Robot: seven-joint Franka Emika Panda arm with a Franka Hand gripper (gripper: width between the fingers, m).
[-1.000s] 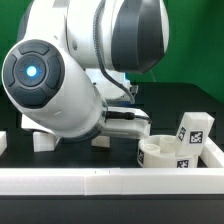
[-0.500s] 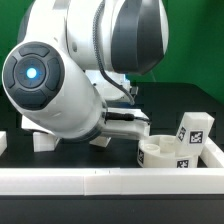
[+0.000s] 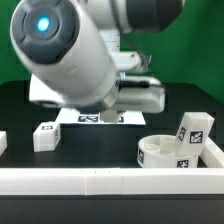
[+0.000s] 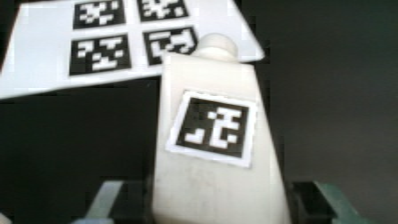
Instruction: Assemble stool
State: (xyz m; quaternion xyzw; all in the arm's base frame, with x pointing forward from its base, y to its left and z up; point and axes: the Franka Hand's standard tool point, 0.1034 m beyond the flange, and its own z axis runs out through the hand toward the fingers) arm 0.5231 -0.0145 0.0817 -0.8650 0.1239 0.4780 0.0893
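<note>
In the wrist view a chunky white stool leg [image 4: 214, 130] with a black-and-white square tag runs between my gripper's [image 4: 217, 203] two fingers [image 4: 116, 203], which stand close on either side of it. It hangs over the black table. In the exterior view a bit of this leg shows just below the gripper. The round white seat disc [image 3: 163, 153] lies at the exterior view's right. A tagged leg [image 3: 195, 130] stands on it, at its right side. Another leg [image 3: 45, 135] lies at the exterior view's left.
The marker board [image 4: 107, 45] lies under the held leg's far end and shows behind the arm in the exterior view [image 3: 100, 118]. A long white border rail [image 3: 110, 181] runs along the front edge. A white part shows at the far left edge [image 3: 2, 143].
The arm has swung up and back from its low pose over the table. The white piece under it near the middle is gone from the table. The marker board now shows.
</note>
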